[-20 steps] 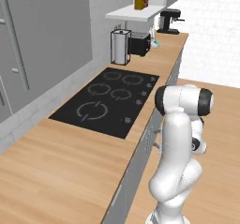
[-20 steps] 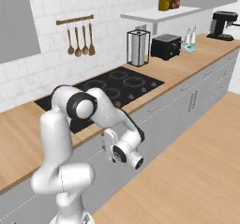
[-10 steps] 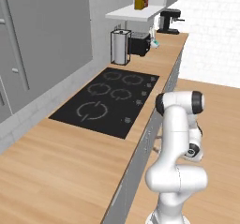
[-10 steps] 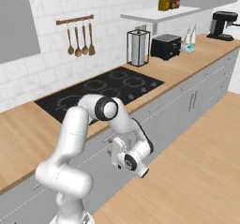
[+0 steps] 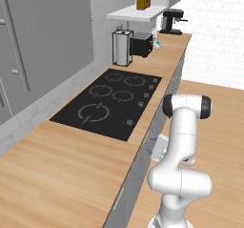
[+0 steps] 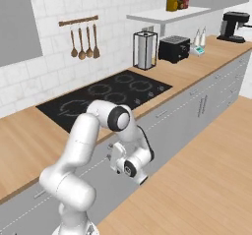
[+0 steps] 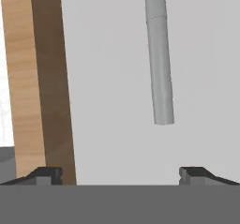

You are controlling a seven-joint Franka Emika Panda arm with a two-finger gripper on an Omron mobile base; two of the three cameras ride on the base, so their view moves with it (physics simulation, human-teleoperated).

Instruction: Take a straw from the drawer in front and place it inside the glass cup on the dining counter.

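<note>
Jaws stand wide apart, with nothing between them: in the hand view the two dark fingertips (image 7: 47, 174) sit at opposite sides of the frame, facing a flat pale grey drawer (image 7: 112, 78) front. A grey bar handle (image 7: 159, 59) lies ahead of the jaws, offset toward one fingertip rather than centred in the gap, with its free end nearest the jaws. To one side of the jaws runs the wooden worktop edge (image 7: 40, 78). In the right base view the gripper (image 6: 129, 166) hangs low against the cabinet face, below the black stovetop (image 6: 106, 95). The step in hand appears to be reaching for the handle to open the drawer. For a sound grasp, shift the gripper sideways until the bar is centred between the fingertips, advance until the bar sits well inside the gap, then close and pull straight outward. The drawer front is closed, plain and light grey-white; its contents are hidden.
</note>
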